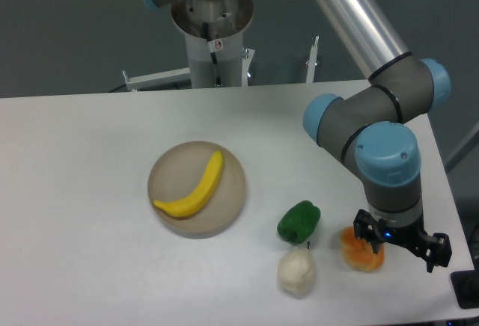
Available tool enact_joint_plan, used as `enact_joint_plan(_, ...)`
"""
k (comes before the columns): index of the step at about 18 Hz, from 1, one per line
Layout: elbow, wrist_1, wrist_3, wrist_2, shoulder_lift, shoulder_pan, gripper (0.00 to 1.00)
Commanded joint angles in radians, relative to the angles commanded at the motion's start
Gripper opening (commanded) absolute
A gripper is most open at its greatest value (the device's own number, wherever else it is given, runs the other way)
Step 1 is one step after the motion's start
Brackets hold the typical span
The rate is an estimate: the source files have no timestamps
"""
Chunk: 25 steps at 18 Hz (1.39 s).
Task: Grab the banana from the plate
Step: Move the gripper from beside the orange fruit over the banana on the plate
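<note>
The yellow curved banana [196, 188] lies diagonally across the round beige plate [228, 206] at the middle of the white table. My gripper [402, 250] is far to the right of the plate, near the table's front right corner, pointing down. Its two black fingers stand wide apart and hold nothing. A lumpy orange fruit [359, 253] sits right by its left finger, partly hidden behind it.
A green pepper [299, 220] and a white pear-shaped fruit [297, 273] lie between the plate and my gripper. The arm's base column [215, 38] stands at the table's back edge. The table's right edge is close to my gripper.
</note>
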Motion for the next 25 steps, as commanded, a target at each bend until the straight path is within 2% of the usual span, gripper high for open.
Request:
enact_joint_plan(8,-0.02,-0.002,0.0,-0.003,0.023,-0.002,1.0)
enact_joint_plan(14,-0.116,-0.005,0.0,-0.009,0.097,-0.002,1.0)
enact_joint_plan(17,-0.191,-0.02,-0.011,-0.008,0.152,-0.015,1.0)
enact_joint_plan(20,-0.279,-0.069,-0.014,-0.008,0.216,-0.02,1.0)
enact_joint_plan(25,-0.376,-0.188,-0.058,-0.031,0.302,-0.054,1.0)
